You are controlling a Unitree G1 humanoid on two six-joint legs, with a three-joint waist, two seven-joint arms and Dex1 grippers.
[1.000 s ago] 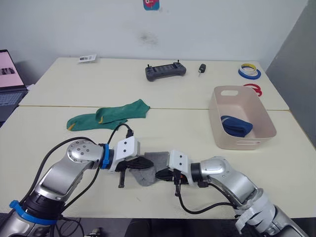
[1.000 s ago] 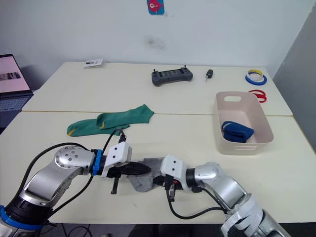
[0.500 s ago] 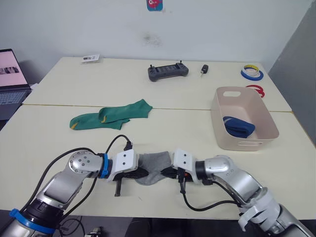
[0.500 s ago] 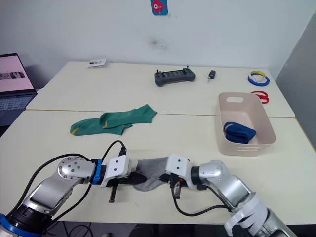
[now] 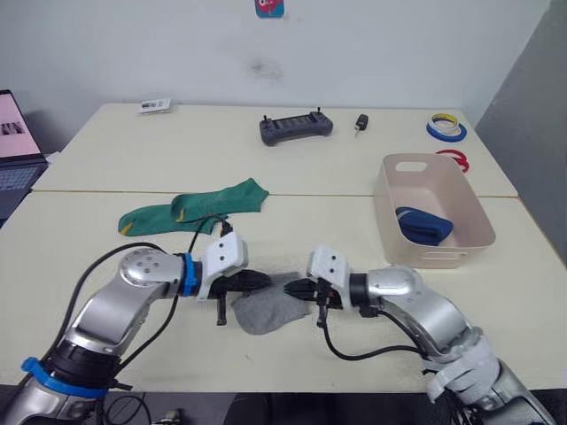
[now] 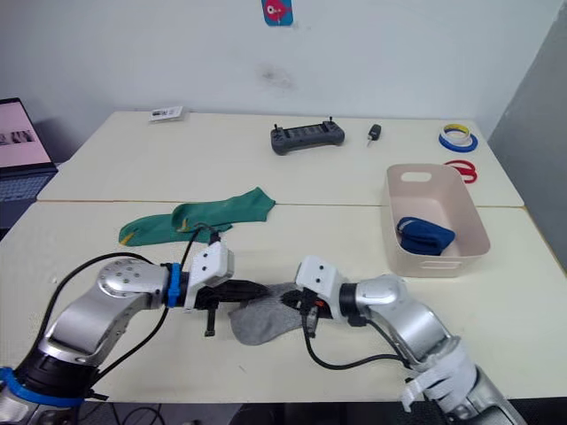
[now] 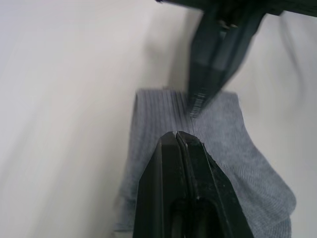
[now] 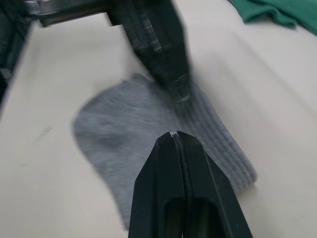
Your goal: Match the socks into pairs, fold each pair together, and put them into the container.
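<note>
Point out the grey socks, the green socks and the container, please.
grey socks (image 5: 266, 309): left eye view, on the foot part between the grippers.
green socks (image 5: 199, 209): left eye view, on the overlapping middle.
container (image 5: 473, 210): left eye view, on its right rim.

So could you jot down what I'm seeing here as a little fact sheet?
Grey socks: near table edge, between both arms
Left pincer: shut, tip over the grey fabric
Right pincer: shut, tip over the same fabric
Green socks: lying loose on the table
Container: holds dark blue socks
</note>
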